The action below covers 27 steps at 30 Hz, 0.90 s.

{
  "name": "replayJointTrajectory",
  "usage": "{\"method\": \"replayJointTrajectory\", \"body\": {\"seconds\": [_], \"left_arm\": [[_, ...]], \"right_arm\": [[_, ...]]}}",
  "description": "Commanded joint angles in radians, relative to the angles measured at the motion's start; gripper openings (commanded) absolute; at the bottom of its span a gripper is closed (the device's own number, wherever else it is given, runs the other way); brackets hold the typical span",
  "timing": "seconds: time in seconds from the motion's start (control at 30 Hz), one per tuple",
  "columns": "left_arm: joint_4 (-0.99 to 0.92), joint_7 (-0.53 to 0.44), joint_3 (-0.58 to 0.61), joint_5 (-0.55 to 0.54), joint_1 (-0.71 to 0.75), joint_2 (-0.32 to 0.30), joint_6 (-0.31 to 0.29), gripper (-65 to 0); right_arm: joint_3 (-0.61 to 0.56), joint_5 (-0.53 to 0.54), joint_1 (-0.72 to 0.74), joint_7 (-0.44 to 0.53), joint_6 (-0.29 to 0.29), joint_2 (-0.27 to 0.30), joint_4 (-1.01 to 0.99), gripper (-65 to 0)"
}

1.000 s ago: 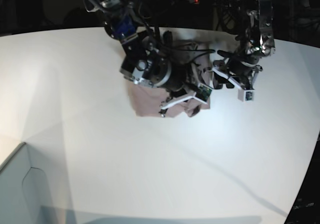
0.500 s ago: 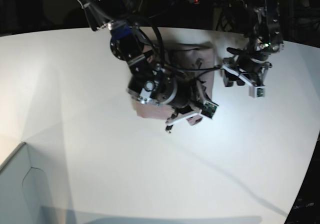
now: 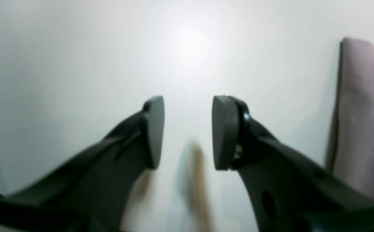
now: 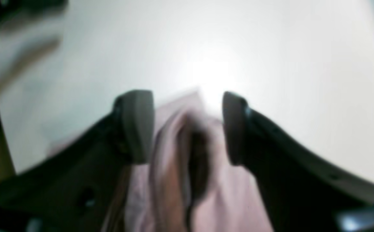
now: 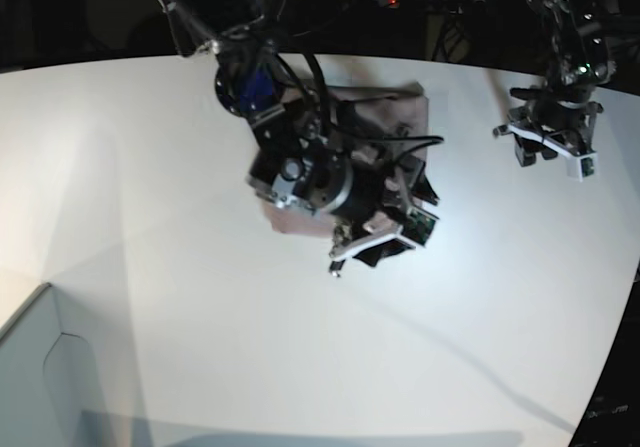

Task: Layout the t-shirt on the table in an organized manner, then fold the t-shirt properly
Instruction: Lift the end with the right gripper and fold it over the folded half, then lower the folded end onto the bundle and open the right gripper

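Observation:
The mauve t-shirt (image 5: 385, 112) lies as a compact folded bundle on the white table (image 5: 300, 347), mostly hidden under my right arm. My right gripper (image 5: 375, 242) hovers over the bundle's near edge. In the right wrist view its jaws (image 4: 185, 125) stand apart, with a blurred fold of the t-shirt (image 4: 180, 167) lying loose between them. My left gripper (image 5: 548, 147) hangs to the right, apart from the shirt. In the left wrist view it is open (image 3: 188, 129) over bare table (image 3: 77, 48), and the t-shirt's edge (image 3: 360, 112) shows at the far right.
A pale box corner (image 5: 40, 367) juts in at the lower left. The table's curved far edge meets a dark background with cables. White tabletop stretches toward the camera and to the left of the shirt.
My right gripper has opened and let go of the shirt fold. The left arm has drawn away toward the upper right, farther from the shirt.

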Motion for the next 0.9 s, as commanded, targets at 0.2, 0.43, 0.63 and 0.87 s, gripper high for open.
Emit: {"method": "replayJointTrajectory", "body": {"seconds": [0.2,0.43,0.63,0.87], "left_arm": [[0.017,-0.022,-0.025,-0.007,-0.010,-0.010,-0.004,-41.2],[0.014,-0.022,-0.025,-0.007,-0.039,-0.010,-0.004,-41.2],[0.014,-0.022,-0.025,-0.006,-0.068,-0.010,-0.004,-41.2],[0.014,-0.022,-0.024,-0.006,-0.085,-0.010,-0.004,-41.2]], "right_arm": [[0.199,0.008,-0.143,0.017,-0.001,-0.009,0.239,-25.0],[0.352,0.008,-0.318,0.017,-0.001,0.023,0.295,-25.0],[0.392,0.008,-0.416,0.019,-0.001,0.043,0.296,-25.0],[0.383,0.010,-0.424,0.021,-0.001,0.037,0.287,-25.6]]}}
